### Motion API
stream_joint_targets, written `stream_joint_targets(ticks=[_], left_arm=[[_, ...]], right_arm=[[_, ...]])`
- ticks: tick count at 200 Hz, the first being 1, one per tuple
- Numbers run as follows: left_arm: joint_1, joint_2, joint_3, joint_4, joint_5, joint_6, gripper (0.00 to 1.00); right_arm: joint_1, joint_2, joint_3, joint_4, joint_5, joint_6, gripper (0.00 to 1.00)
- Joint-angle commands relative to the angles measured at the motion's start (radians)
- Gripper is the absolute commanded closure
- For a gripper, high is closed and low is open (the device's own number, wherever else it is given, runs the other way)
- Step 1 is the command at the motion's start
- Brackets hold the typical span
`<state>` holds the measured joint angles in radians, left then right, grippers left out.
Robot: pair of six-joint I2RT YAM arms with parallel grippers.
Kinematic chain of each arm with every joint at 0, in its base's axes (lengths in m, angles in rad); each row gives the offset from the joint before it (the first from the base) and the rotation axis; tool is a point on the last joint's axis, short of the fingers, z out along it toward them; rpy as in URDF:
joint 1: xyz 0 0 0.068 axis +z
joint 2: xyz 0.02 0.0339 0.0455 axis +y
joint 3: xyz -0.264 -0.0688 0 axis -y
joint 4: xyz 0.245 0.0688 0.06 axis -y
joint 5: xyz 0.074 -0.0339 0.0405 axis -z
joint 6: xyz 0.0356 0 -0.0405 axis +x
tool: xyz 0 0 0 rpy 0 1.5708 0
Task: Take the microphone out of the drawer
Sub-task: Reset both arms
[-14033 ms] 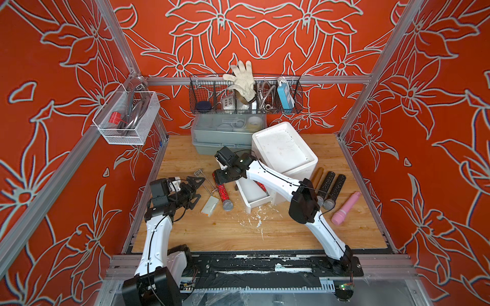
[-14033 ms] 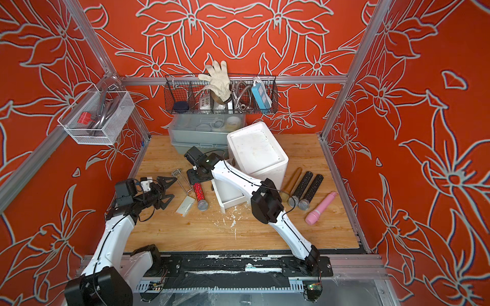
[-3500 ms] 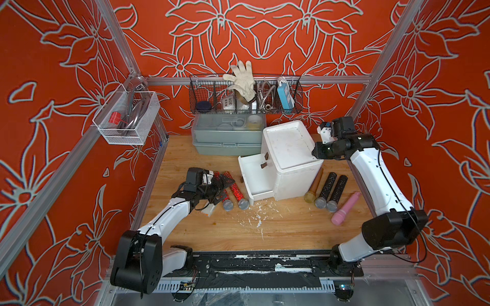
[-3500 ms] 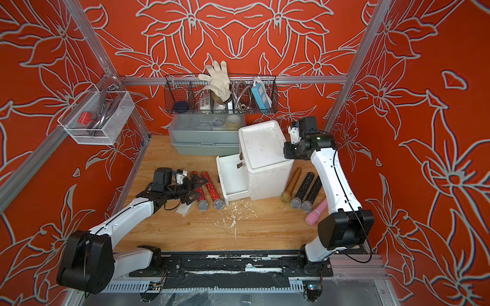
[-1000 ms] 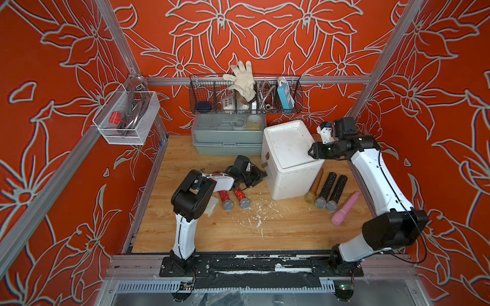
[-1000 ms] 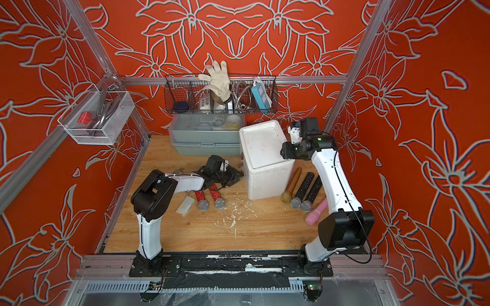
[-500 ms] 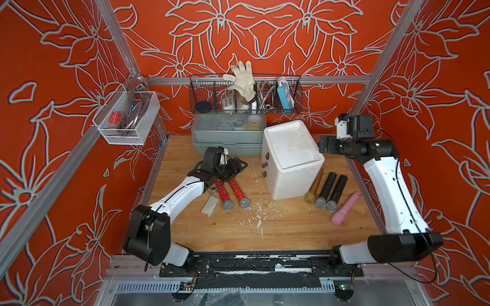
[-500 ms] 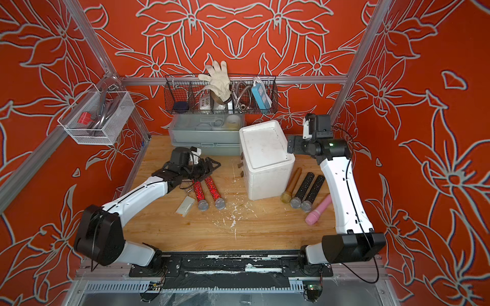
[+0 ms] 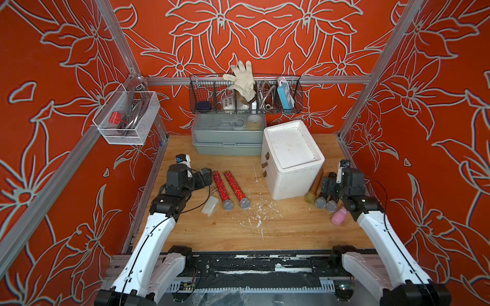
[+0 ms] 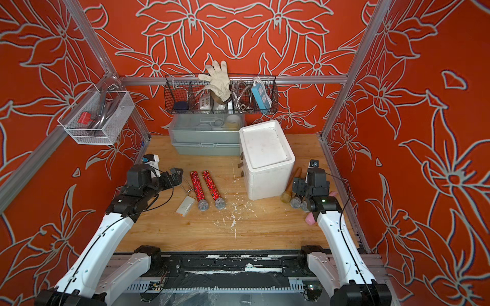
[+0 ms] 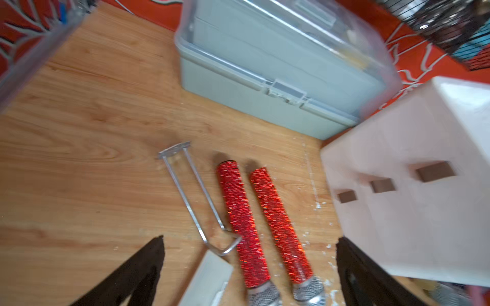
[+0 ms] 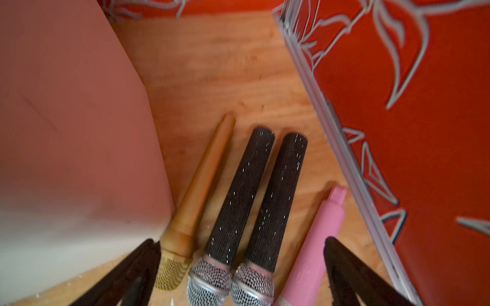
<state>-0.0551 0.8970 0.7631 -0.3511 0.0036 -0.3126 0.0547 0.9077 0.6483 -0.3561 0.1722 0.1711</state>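
Two red microphones (image 9: 221, 189) lie near the closed drawer box (image 9: 291, 151); both jaws released.

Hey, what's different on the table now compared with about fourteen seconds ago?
A second red microphone came out of the drawer; the two red microphones now lie side by side. The drawer of the white cabinet was pushed shut. Both arms pulled back, left pincer and right pincer open and empty. The other microphones and grey box stayed put.

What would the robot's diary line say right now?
left gripper: open, empty | right gripper: open, empty | white drawer box: drawers shut | two red glitter microphones: on wooden table
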Motion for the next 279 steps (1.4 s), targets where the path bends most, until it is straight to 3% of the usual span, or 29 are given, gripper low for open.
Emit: stream_joint_targets(ticks=[1, 17, 40, 74, 85, 108, 122, 135, 150, 164, 173, 187, 198, 279], left_arm=[[0.023, 0.025, -0.108, 0.107, -0.187, 0.144, 0.00], [0.032, 0.021, -0.187, 0.243, -0.225, 0.182, 0.00], [0.037, 0.058, -0.352, 0.576, -0.213, 0.236, 0.00], [0.048, 0.253, -0.416, 0.900, -0.164, 0.291, 0.00], [0.057, 0.320, -0.374, 0.854, -0.125, 0.295, 0.00], [0.057, 0.464, -0.419, 1.035, -0.066, 0.318, 0.00], [0.058, 0.521, -0.458, 1.151, -0.071, 0.313, 0.00], [0.058, 0.506, -0.451, 1.113, -0.071, 0.313, 0.00], [0.058, 0.512, -0.450, 1.119, -0.072, 0.313, 0.00], [0.058, 0.514, -0.451, 1.127, -0.072, 0.313, 0.00], [0.058, 0.513, -0.449, 1.118, -0.071, 0.313, 0.00], [0.058, 0.511, -0.450, 1.117, -0.072, 0.313, 0.00], [0.058, 0.512, -0.449, 1.119, -0.071, 0.313, 0.00], [0.057, 0.511, -0.450, 1.121, -0.073, 0.313, 0.00]], right_arm=[[-0.001, 0.014, -0.092, 0.252, -0.023, -0.010, 0.00], [0.011, 0.042, -0.165, 0.366, -0.022, -0.053, 0.00], [0.037, 0.081, -0.277, 0.631, 0.001, -0.157, 0.00], [0.074, 0.183, -0.365, 0.948, 0.011, -0.202, 0.03], [0.087, 0.232, -0.377, 1.037, 0.046, -0.243, 0.03], [0.089, 0.332, -0.383, 1.131, 0.049, -0.256, 0.03], [0.089, 0.440, -0.433, 1.311, 0.028, -0.263, 0.00], [0.089, 0.553, -0.457, 1.488, 0.051, -0.267, 0.00], [0.062, 0.484, -0.379, 1.212, 0.030, -0.228, 0.00], [0.014, 0.530, -0.348, 1.238, -0.048, -0.203, 0.00], [0.010, 0.495, -0.330, 1.140, -0.043, -0.195, 0.00], [0.008, 0.526, -0.334, 1.204, -0.030, -0.186, 0.00], [0.006, 0.498, -0.320, 1.131, -0.032, -0.185, 0.00], [0.005, 0.505, -0.321, 1.144, -0.037, -0.183, 0.00]])
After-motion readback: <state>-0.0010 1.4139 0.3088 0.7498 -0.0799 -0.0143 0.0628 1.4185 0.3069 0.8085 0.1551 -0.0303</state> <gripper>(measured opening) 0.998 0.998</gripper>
